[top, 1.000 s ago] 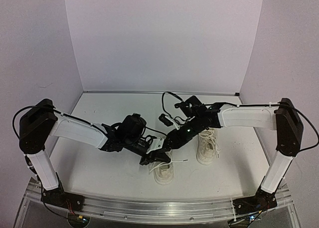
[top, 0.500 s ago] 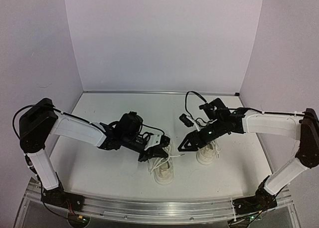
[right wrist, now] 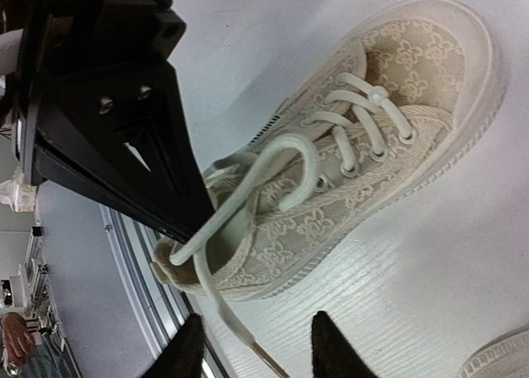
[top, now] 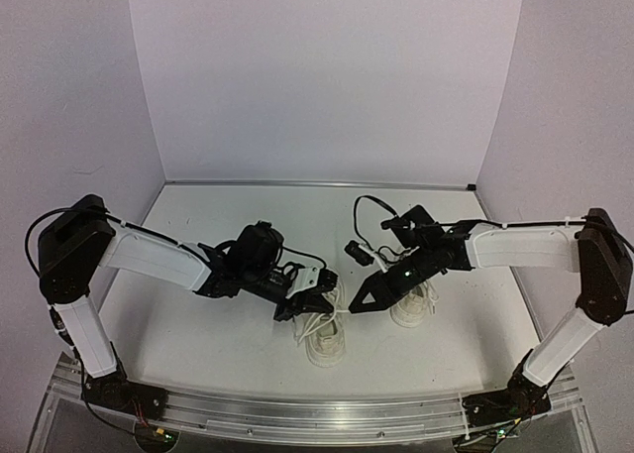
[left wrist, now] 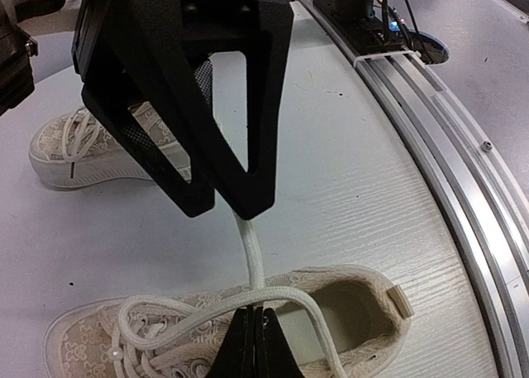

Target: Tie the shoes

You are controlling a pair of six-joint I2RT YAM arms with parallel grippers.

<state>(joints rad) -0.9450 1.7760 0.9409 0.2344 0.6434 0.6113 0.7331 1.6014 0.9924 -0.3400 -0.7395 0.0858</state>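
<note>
On the surface [top: 218, 349]: two cream shoes with a lace-pattern fabric stand upright on their soles, well apart from each other.
Near shoe [top: 325, 344]: it sits in front of the two hands, and its heel tab faces the metal rail [left wrist: 463, 196] along the front edge. Its lower eyelets are threaded, and its upper lace lies loose over the opening.
Far shoe [top: 411, 306]: it stands beyond the near shoe and to its right, partly hidden under the right arm in the top view.
Lace [left wrist: 250, 254]: one white strand rises from above the near shoe's opening, held by the left hand only. A loop of it curves over the tongue, and a free end trails down past the heel.
Left hand [left wrist: 252, 332]: it is just above the near shoe's opening, on its left side, with its fingertips pressed together and pinching the lace.
Right hand [right wrist: 258, 345]: it is just above the near shoe, to its right, tip to tip with the left hand. Its two fingers stand apart, with the lace's free end running between them, and the wrist view shows no clamp on it.
</note>
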